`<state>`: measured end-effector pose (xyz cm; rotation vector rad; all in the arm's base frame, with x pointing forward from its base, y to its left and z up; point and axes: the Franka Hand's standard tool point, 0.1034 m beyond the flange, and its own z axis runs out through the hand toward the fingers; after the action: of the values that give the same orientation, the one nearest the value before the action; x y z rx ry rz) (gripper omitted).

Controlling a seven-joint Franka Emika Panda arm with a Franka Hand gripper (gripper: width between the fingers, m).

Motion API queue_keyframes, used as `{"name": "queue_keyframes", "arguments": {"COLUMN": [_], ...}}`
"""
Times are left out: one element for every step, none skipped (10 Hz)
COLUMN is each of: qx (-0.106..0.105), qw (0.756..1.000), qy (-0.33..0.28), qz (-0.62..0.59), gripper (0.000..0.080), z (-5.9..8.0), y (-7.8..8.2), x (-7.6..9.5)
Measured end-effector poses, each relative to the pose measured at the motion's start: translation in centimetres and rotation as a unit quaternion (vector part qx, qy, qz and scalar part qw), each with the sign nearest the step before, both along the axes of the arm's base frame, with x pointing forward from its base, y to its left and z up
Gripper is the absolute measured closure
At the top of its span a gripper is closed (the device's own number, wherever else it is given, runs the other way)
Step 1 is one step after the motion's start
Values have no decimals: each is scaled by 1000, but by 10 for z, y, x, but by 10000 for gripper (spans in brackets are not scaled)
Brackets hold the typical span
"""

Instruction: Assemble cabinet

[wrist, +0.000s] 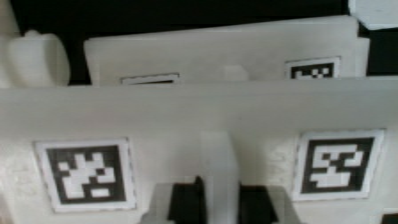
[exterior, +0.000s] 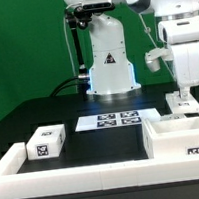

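The cabinet (exterior: 179, 136), a large white boxy case with a tag on its front, stands at the exterior view's right. My gripper (exterior: 182, 103) reaches straight down onto a separate white piece at its far side. In the wrist view a white cabinet panel (wrist: 196, 130) carries two tags, and another tagged white face (wrist: 214, 60) lies beyond it. My gripper (wrist: 228, 200) has its dark fingertips (wrist: 187, 200) pressed on either side of a white ridge over that panel, so it is shut on the separate piece. A small white tagged drawer block (exterior: 46, 144) lies apart at the exterior view's left.
The marker board (exterior: 115, 119) lies flat in front of the robot base (exterior: 108, 61). A low white border rail (exterior: 77, 177) runs along the table's front and turns up at the exterior view's left. A green backdrop stands behind.
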<state>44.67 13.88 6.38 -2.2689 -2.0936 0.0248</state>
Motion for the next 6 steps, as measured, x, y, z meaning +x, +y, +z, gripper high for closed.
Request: {"name": "queue_keyframes", "arguments": {"qx": [0, 1, 1, 2, 2, 2], "qw": [1000, 1000, 1000, 1000, 1000, 1000], "qy": [1, 0, -4, -7, -7, -6], "qz": [0, 5, 4, 4, 3, 2], "gripper": [735, 735, 735, 735, 735, 735], "z": [-1, -1, 1, 3, 2, 1], "y": [0, -3, -5, -5, -5, -5], "x": [0, 1, 7, 10, 10, 10]}}
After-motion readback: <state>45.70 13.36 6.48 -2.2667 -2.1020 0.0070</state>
